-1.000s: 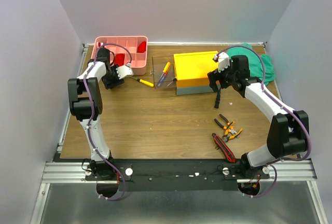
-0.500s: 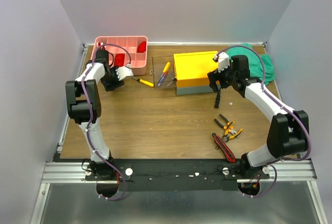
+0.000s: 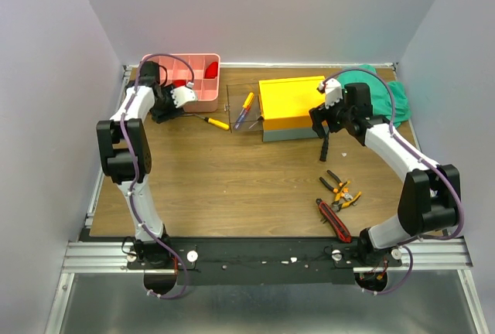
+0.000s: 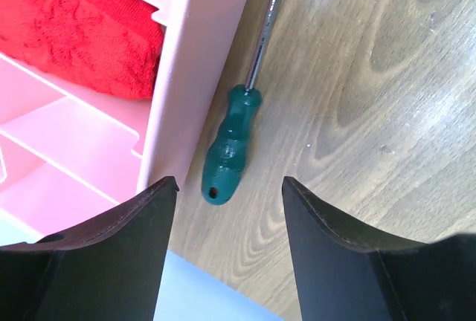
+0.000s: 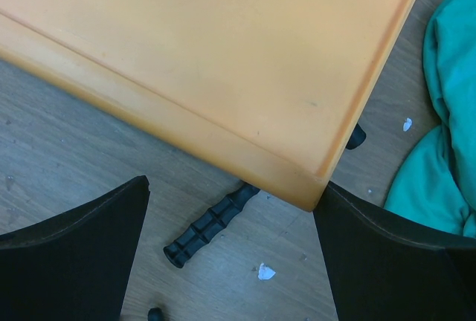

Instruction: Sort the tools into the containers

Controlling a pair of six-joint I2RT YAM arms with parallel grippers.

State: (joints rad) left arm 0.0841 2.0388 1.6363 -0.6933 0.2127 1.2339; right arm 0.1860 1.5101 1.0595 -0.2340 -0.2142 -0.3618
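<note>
My left gripper (image 3: 173, 101) is open at the front edge of the pink tray (image 3: 203, 104). In the left wrist view its open jaws (image 4: 229, 184) frame the end of a green-handled screwdriver (image 4: 230, 146) that lies on the table against the tray wall (image 4: 195, 53). My right gripper (image 3: 323, 114) is open and empty at the right front corner of the yellow-lidded toolbox (image 3: 290, 99). In the right wrist view (image 5: 232, 187) it hangs over the lid corner (image 5: 223, 53) and the black hammer handle (image 5: 212, 224). The hammer (image 3: 325, 147) lies partly under that corner.
A yellow-handled screwdriver (image 3: 214, 122) and yellow and purple screwdrivers (image 3: 245, 109) lie between tray and toolbox. Orange-and-black pliers (image 3: 340, 189) and a red-and-black cutter (image 3: 334, 220) lie at the front right. A green cloth (image 3: 383, 94) lies to the right of the toolbox. Red items (image 4: 82, 39) fill tray compartments.
My left gripper has moved up and slightly back, closer to the pink tray's front edge. The right arm has not moved.
</note>
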